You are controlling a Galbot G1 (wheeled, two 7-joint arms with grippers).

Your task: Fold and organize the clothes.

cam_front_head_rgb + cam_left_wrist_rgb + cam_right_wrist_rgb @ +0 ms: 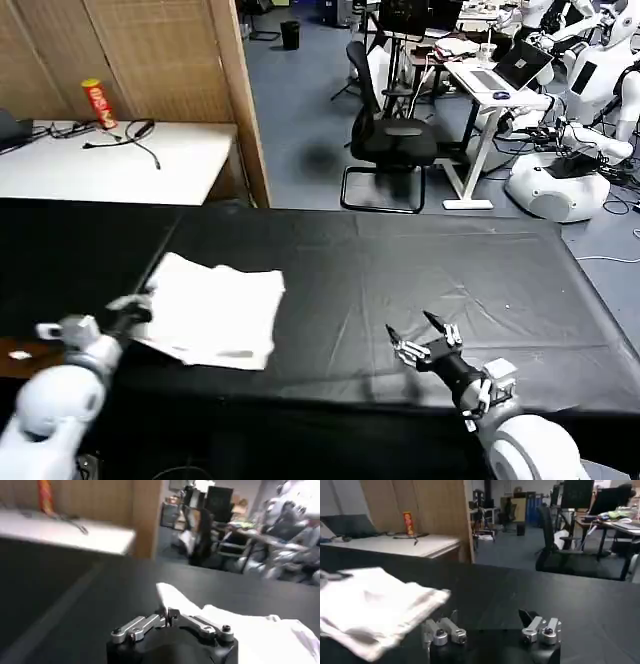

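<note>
The clothes are one white T-shirt (220,312), lying folded in a rough rectangle on the left part of the black table (420,270). My left gripper (141,303) is at the shirt's left edge. In the left wrist view its fingers (167,614) are shut, with a raised flap of the shirt (250,630) pinched at their tips. My right gripper (418,332) hovers over bare tabletop near the front edge, well right of the shirt. It stands open (488,615) with nothing between its fingers, and the shirt (370,602) lies off to one side of it.
A white side table (190,165) with cables and a red can (98,103) stands at the back left, beside a wooden screen (170,60). A black office chair (390,140) and desks stand beyond the table's far edge. The table's right half is bare.
</note>
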